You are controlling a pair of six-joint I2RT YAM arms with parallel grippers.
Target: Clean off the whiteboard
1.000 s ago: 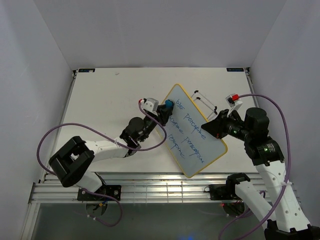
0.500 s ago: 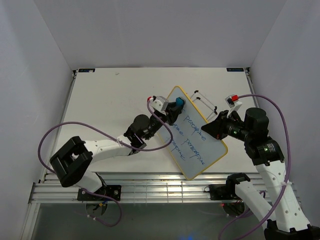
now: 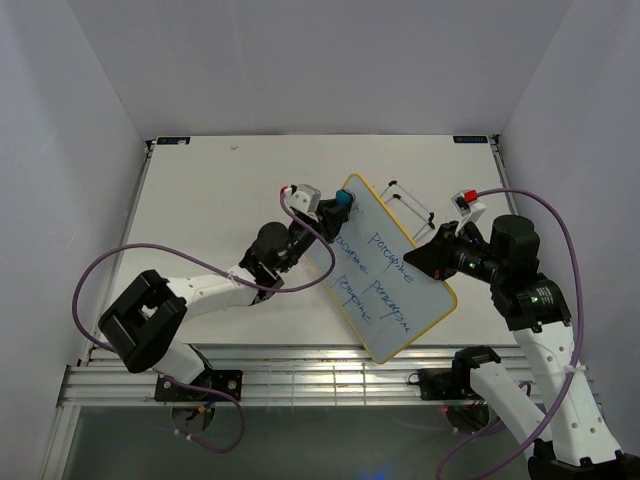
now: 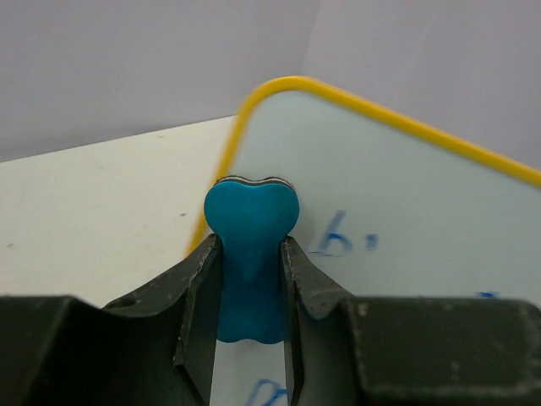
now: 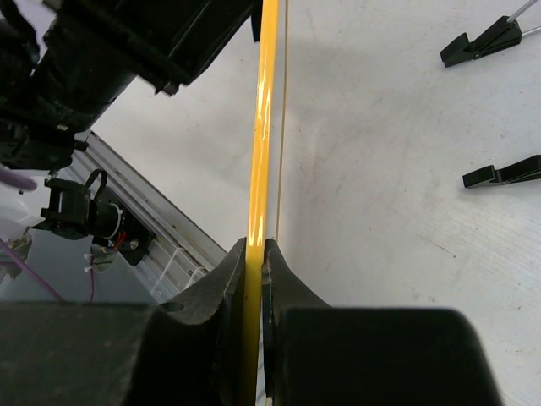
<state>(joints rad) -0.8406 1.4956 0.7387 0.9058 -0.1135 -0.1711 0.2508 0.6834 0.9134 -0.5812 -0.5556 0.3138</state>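
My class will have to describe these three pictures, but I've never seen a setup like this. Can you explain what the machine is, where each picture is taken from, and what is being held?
These are two robot arms bolted at the near edge of a white table. The wide picture looks down from above and behind them. The other two come from a small camera on each wrist, so each shows its own fingers up close. The right gripper is shut on the yellow edge of the whiteboard, holding it at a tilt. The left gripper is shut on a blue heart-shaped eraser, held at the board's far corner. Blue handwriting covers much of the board. Two black-tipped wire pieces lie on the table behind it.
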